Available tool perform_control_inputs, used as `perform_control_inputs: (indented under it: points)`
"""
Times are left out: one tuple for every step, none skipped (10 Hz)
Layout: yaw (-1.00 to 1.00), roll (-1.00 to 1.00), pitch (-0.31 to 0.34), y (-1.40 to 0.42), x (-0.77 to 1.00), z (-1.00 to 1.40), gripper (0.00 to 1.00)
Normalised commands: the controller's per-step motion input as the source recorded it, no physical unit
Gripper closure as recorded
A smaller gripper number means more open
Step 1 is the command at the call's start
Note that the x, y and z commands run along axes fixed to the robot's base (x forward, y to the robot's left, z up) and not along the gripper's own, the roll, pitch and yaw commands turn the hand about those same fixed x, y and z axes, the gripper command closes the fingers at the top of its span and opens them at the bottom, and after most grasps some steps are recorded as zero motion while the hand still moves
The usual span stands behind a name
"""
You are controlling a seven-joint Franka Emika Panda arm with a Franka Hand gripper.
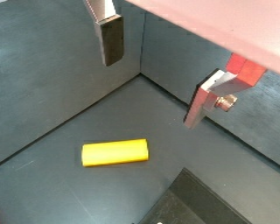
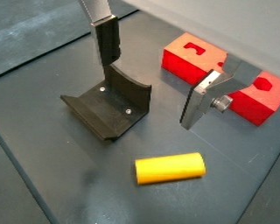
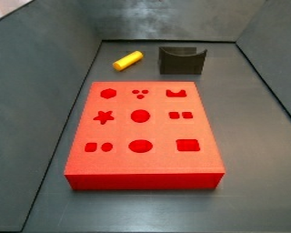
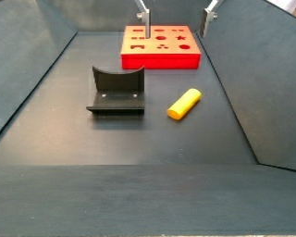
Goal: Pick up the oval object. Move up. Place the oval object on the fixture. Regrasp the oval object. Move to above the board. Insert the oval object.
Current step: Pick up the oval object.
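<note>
The oval object (image 3: 128, 60) is a short yellow peg lying flat on the grey floor beside the fixture (image 3: 181, 59), a dark block with a curved notch. Both also show in a side view, the oval object (image 4: 184, 103) right of the fixture (image 4: 116, 91). The red board (image 3: 142, 127) with shaped holes lies flat in the middle. My gripper (image 4: 178, 11) hangs high over the fixture's end of the floor, open and empty. In both wrist views the gripper (image 1: 153, 92) (image 2: 150, 94) is well above the oval object (image 1: 115, 152) (image 2: 170, 168) and the fixture (image 2: 108, 105).
Sloped grey walls (image 4: 45, 56) enclose the floor on all sides. Red parts of the board (image 2: 195, 57) show behind the fingers (image 2: 203, 101) in a wrist view.
</note>
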Motion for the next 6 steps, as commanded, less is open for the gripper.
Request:
perform_control_inputs:
  points:
    - [0.00,-0.01,-0.106,-0.01,-0.13,-0.35,0.00]
    - [-0.80,0.03,0.019,-0.02,-0.16,-0.74,0.00]
    - [-1.00,0.00,0.030,0.01,0.00,-0.83,0.00]
    - [-1.00,0.00,0.010,0.02,0.00,-0.94,0.00]
    - [-1.00,0.00,0.000,0.00,-0.02,-0.99,0.00]
    - [-0.98,0.00,0.000,0.00,0.00,-1.00,0.00]
